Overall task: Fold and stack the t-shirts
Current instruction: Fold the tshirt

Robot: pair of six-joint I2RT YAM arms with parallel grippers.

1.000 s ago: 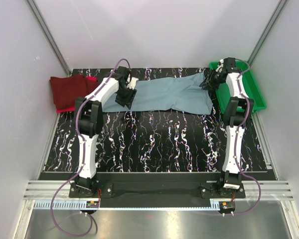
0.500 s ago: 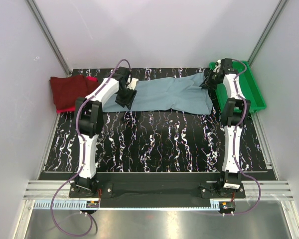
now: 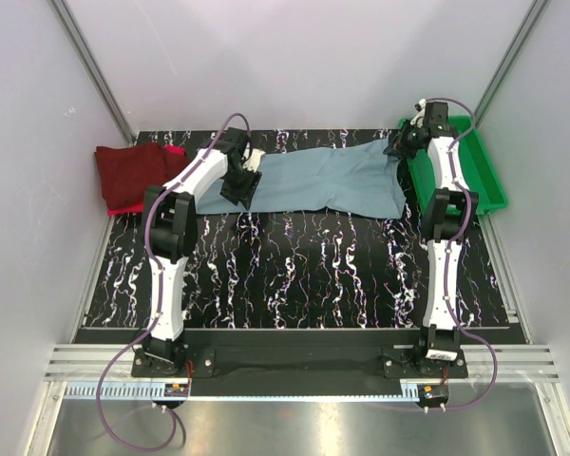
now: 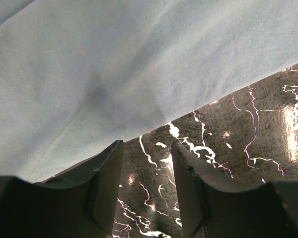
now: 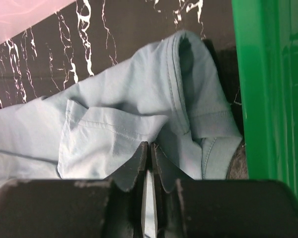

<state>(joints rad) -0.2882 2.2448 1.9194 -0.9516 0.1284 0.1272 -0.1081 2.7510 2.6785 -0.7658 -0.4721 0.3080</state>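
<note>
Across the far half of the table (image 3: 294, 275), in the overhead view, the grey-blue t-shirt (image 3: 313, 180) lies spread lengthwise. That suits a fold, since each arm can take one end. The left gripper (image 3: 239, 185) sits at its left end and the right gripper (image 3: 399, 147) at its far right corner, beside the green tray (image 3: 489, 185). The maroon t-shirt (image 3: 128, 176) lies folded at the far left with the red t-shirt (image 3: 176, 150) peeking out beneath it. Those two look like the stack this shirt is meant to join.

In the left wrist view, the left gripper (image 4: 146, 188) has its jaws apart with only the table (image 4: 228, 148) between them. The hem of the grey-blue t-shirt (image 4: 114, 74) runs just past the fingertips, so this side looks lined up for a grasp not yet made.

In the right wrist view, the right gripper (image 5: 149, 148) has its jaws pinched nearly together on a thin sliver of pale cloth. The grey-blue t-shirt (image 5: 129, 94) bunches around the collar and sleeve there, hard against the wall of the green tray (image 5: 258, 74). Gripping that corner probably serves to lift it clear of the tray for folding.
</note>
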